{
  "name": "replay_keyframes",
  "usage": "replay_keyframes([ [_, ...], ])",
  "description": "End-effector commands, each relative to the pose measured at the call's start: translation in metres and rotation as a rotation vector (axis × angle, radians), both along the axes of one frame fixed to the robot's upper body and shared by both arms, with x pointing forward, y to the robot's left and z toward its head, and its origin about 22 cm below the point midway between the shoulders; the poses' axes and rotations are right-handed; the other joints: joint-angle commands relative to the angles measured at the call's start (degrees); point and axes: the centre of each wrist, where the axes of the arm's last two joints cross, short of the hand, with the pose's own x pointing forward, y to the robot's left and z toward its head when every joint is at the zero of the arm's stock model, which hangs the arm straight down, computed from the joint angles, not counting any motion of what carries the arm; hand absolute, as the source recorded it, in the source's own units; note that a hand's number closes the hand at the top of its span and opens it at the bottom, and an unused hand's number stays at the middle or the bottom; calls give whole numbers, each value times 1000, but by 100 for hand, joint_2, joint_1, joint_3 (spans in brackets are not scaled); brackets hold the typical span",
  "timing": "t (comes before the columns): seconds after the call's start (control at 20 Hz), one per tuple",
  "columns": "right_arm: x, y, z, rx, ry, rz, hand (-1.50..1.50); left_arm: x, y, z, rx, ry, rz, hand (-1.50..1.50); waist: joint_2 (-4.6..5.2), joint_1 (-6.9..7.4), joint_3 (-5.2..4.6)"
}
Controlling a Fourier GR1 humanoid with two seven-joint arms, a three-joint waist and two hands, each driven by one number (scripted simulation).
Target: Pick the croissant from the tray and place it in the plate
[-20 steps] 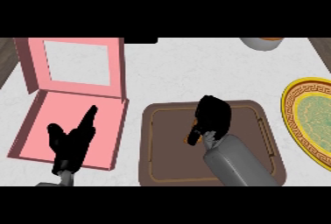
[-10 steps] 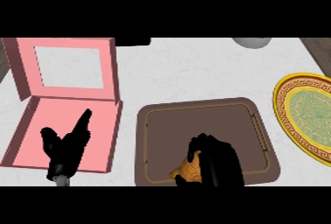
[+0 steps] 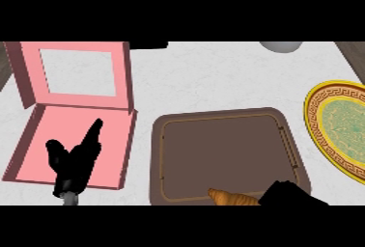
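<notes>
Carry step: right hand holding croissant above tray (mostly cropped). Left hand relaxed. Next: carry to plate.

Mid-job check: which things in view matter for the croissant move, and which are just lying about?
Job:
croissant, above the tray's near edge
brown tray
gold-rimmed plate, right of the tray
right robot hand, holding the croissant

Lying about:
open pink box
left robot hand, resting over the box
grey item, far edge
</notes>
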Motion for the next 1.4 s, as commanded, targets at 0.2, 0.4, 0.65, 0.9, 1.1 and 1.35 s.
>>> replay_keyframes([
  [0.2, 8, -59, 9, 206, -144, -216, 150, -4, -12, 2, -2, 36, -36, 0, 78, 181, -31],
  [0.4, 17, -94, 11, 228, -233, -265, 150, 1, -4, -6, -10, 39, -37, 0, 88, 148, -27],
  [0.65, 51, -150, 2, 174, -275, -359, 150, 4, -20, -7, -11, 38, -44, 0, 89, 170, -26],
  [0.9, 80, -201, -29, 161, -284, -456, 150, -3, -5, -11, -25, 24, -48, 0, 93, 249, -21],
  [1.1, 109, -242, -22, 171, -292, -452, 150, 5, -13, -10, -21, 40, -66, 0, 110, 288, -15],
  [1.35, 127, -283, -40, 196, -309, -413, 150, 4, 5, -19, -20, 37, -57, 0, 116, 280, -27],
])
